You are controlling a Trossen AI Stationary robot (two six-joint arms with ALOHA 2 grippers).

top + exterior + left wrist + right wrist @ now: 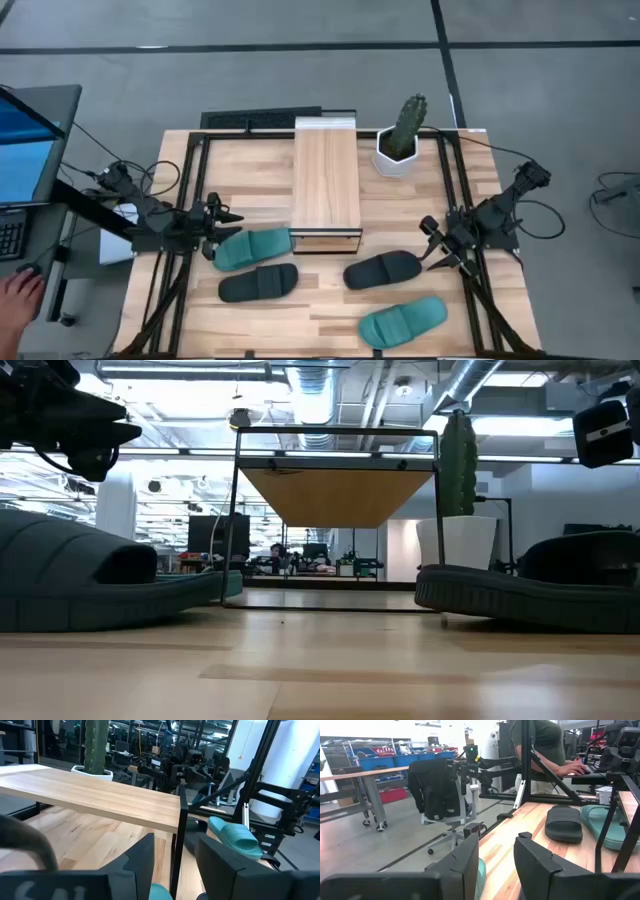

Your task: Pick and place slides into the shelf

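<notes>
Under the shelf [325, 185] the space lies open to me; a cactus pot [398, 155] crowds its right side, slides [252, 248] flank its mouth.

black slide [100, 575]: cut off at left edge | black slide [540, 585]: cut off at right edge

two teal slides [252, 248], two black slides [258, 284] (one shelf [325, 180])

I get bright, even overhead light with soft shadows. Ceiling lamps [300, 405] glare in the low view. My left gripper [175, 857] sits blurred, close to its lens.
</notes>
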